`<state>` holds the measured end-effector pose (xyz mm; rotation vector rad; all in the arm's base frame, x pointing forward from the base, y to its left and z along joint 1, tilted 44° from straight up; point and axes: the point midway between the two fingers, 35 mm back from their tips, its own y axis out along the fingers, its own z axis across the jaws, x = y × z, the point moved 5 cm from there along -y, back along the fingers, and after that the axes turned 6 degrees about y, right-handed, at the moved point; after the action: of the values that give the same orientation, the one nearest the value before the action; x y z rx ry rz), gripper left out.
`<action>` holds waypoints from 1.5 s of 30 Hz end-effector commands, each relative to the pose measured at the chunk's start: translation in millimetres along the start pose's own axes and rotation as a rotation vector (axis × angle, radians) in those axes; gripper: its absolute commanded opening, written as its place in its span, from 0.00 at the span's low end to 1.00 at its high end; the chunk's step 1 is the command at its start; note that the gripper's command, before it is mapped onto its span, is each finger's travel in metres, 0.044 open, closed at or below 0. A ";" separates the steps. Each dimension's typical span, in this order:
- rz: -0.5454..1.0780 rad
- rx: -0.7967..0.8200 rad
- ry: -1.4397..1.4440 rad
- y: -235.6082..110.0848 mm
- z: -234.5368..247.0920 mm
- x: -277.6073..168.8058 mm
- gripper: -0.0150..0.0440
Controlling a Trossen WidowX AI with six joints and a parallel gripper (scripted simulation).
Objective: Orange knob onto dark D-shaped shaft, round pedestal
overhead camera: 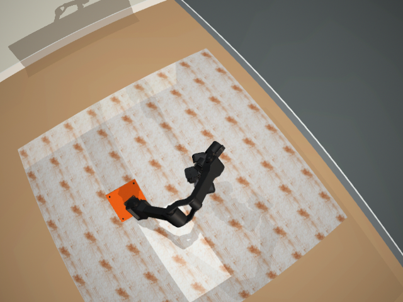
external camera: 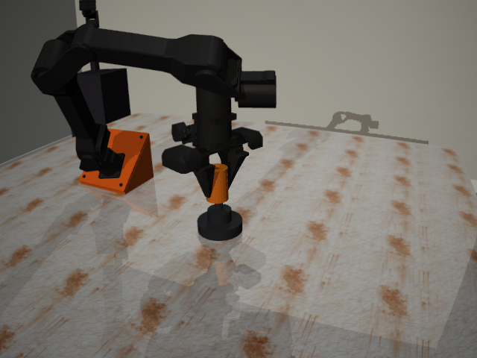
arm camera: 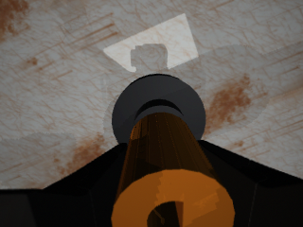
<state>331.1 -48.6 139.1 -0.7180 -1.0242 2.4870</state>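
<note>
The black parallel-jaw hand (external camera: 218, 180) points straight down, its two tapered fingers (external camera: 203, 179) clamped on the sides of the orange cylindrical knob (external camera: 218, 183), which stands upright between them. The knob hangs directly above the dark round pedestal (external camera: 219, 224), a low two-stepped black disc standing on the desk (external camera: 346, 215), whose top is pale and marbled with rust-coloured blotches. From the exterior view a short length of the thin dark shaft (external camera: 219, 206) shows between the knob's lower edge and the pedestal's upper step, so the knob is not seated on the pedestal; how far the shaft reaches into the knob's hole cannot be told.

In the wrist view the knob (arm camera: 166, 156) fills the middle of the frame, seen along its length, with its near end a wide orange ring around a dark hole (one side of that hole looks straight rather than curved). Beyond it the pedestal (arm camera: 124, 113) appears as a dark ring centred behind the knob. The black fingers flank the knob on both sides.

In the exterior view the black arm reaches over from an orange wedge-shaped base mount (external camera: 133, 163) bolted to the desk, well apart from the pedestal. From the top view the arm (overhead camera: 195, 188) hides the knob and pedestal.
</note>
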 end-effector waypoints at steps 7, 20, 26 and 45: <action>0.001 -0.004 -0.006 1.0 -2.3 -5.1 0.25; 0.001 -0.004 -0.006 -0.6 -2.9 -8.8 0.25; 0.001 -0.004 -0.006 0.1 -2.2 -8.0 0.25; 0.001 -0.004 -0.006 2.4 -0.7 -1.1 0.25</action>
<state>334.0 -51.1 138.1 -0.7096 -1.0301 2.4906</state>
